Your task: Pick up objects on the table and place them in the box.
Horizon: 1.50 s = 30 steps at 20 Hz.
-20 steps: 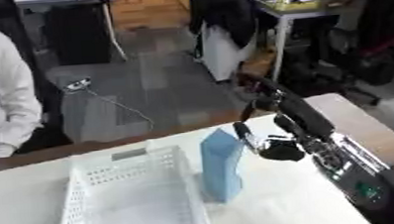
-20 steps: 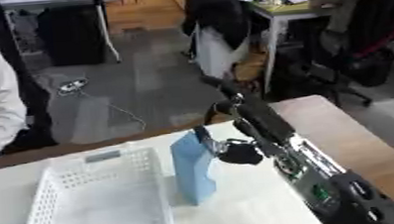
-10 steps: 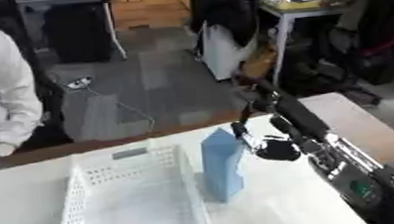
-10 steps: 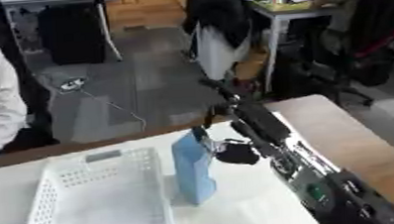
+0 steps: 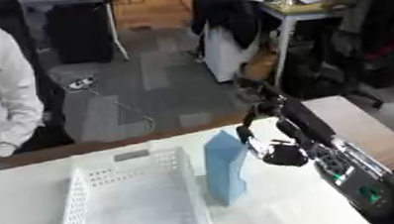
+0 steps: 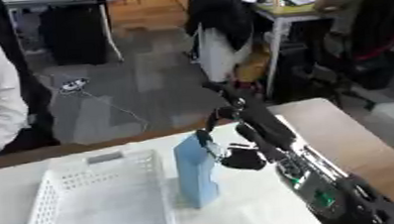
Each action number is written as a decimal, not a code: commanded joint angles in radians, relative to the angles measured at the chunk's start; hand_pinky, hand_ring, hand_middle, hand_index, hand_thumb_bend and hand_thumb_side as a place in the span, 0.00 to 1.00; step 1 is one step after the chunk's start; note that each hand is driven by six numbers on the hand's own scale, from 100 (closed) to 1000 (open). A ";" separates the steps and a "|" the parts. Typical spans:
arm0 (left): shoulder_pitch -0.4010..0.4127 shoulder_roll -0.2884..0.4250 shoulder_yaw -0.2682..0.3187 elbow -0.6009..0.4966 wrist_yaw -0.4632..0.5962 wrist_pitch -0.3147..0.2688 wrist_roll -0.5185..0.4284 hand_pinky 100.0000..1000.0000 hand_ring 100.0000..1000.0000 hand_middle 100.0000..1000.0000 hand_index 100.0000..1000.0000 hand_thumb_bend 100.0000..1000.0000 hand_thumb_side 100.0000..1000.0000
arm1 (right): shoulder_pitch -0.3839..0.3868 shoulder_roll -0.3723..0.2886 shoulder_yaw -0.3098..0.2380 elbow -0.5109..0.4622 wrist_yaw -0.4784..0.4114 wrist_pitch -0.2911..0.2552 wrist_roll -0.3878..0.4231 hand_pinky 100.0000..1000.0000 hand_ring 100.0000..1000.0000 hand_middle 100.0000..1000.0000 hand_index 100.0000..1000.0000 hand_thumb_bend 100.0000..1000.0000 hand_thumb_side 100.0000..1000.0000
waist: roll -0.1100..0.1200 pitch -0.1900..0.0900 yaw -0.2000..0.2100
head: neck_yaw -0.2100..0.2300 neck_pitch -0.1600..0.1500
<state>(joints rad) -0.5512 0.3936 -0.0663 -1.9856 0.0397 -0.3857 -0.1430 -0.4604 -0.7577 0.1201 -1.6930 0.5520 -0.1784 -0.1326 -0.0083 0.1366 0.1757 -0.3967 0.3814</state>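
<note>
White table (image 5: pixel 311 210): blue carton (image 5: pixel 225 167) upright beside basket (image 5: pixel 129 203); right robot hand (image 5: pixel 268 146) near carton's side.

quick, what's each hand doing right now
Right hand: fingers close to the side of the upright blue carton.
Left hand: not in view.

You get even, soft indoor light; the white table (image 5: pixel 33 205) glares pale, everything blurs slightly, and only faint shadows sit beside the basket (image 5: pixel 133 203)
</note>
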 commanded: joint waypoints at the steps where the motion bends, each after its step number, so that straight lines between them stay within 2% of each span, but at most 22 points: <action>1: -0.025 0.005 0.001 -0.014 0.008 -0.001 -0.004 0.46 0.37 0.58 0.57 0.83 0.73 | -0.014 -0.038 -0.013 -0.020 -0.011 0.000 0.006 0.98 1.00 1.00 0.49 0.13 0.74 | -0.003 -0.010 0.003 | -0.011 -0.018; 8: -0.031 0.001 0.001 -0.014 0.012 0.002 -0.006 0.46 0.37 0.58 0.57 0.83 0.73 | -0.015 -0.036 -0.012 -0.025 -0.016 -0.010 -0.014 0.97 1.00 1.00 0.52 0.13 0.73 | -0.005 -0.009 0.007 | -0.013 -0.021; 14: -0.031 0.001 0.001 -0.014 0.011 0.002 -0.006 0.46 0.37 0.58 0.57 0.83 0.73 | -0.012 -0.036 -0.011 -0.026 -0.026 -0.013 -0.033 0.96 1.00 1.00 0.64 0.13 0.72 | -0.004 -0.008 0.007 | -0.014 -0.021; 15: -0.031 0.001 0.001 -0.014 0.011 0.002 -0.007 0.46 0.37 0.58 0.57 0.83 0.73 | -0.012 -0.036 -0.011 -0.026 -0.028 -0.013 -0.036 0.95 1.00 1.00 0.67 0.13 0.72 | -0.004 -0.008 0.007 | -0.014 -0.021; 18: -0.034 -0.001 0.001 -0.014 0.012 0.001 -0.007 0.46 0.37 0.58 0.57 0.83 0.73 | -0.020 -0.034 -0.011 -0.028 -0.059 -0.021 -0.067 0.92 0.99 1.00 0.94 0.16 0.67 | -0.003 -0.006 0.009 | -0.016 -0.024; 20: -0.038 -0.004 0.000 -0.014 0.013 0.001 -0.007 0.46 0.37 0.58 0.57 0.83 0.73 | -0.027 -0.033 -0.010 -0.031 -0.093 -0.032 -0.099 0.91 0.99 1.00 1.00 0.18 0.64 | -0.002 -0.004 0.011 | -0.019 -0.027; 24: -0.047 -0.010 -0.001 -0.014 0.017 0.002 -0.008 0.46 0.37 0.58 0.57 0.83 0.73 | -0.036 -0.033 -0.004 -0.034 -0.138 -0.062 -0.158 0.90 0.97 1.00 1.00 0.19 0.62 | -0.003 -0.001 0.017 | -0.022 -0.031; 28: -0.055 -0.015 -0.002 -0.014 0.021 0.004 -0.009 0.46 0.37 0.58 0.57 0.83 0.73 | -0.040 -0.025 0.006 -0.026 -0.138 -0.081 -0.162 0.90 0.97 1.00 1.00 0.19 0.63 | -0.006 0.002 0.022 | -0.021 -0.032; 29: -0.057 -0.016 -0.002 -0.014 0.022 0.004 -0.009 0.46 0.37 0.58 0.57 0.83 0.73 | -0.043 -0.022 0.008 -0.023 -0.138 -0.084 -0.158 0.90 0.97 1.00 1.00 0.22 0.61 | -0.006 0.002 0.023 | -0.020 -0.032; 30: -0.059 -0.018 -0.002 -0.014 0.022 0.004 -0.009 0.46 0.37 0.58 0.57 0.83 0.73 | -0.045 -0.019 0.012 -0.020 -0.136 -0.086 -0.151 0.90 0.97 1.00 1.00 0.18 0.64 | -0.006 0.003 0.024 | -0.020 -0.033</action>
<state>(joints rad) -0.5912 0.3742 -0.0684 -1.9856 0.0569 -0.3807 -0.1484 -0.4880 -0.7563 0.1360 -1.7046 0.4181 -0.2584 -0.2857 -0.0140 0.1505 0.2001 -0.4064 0.3645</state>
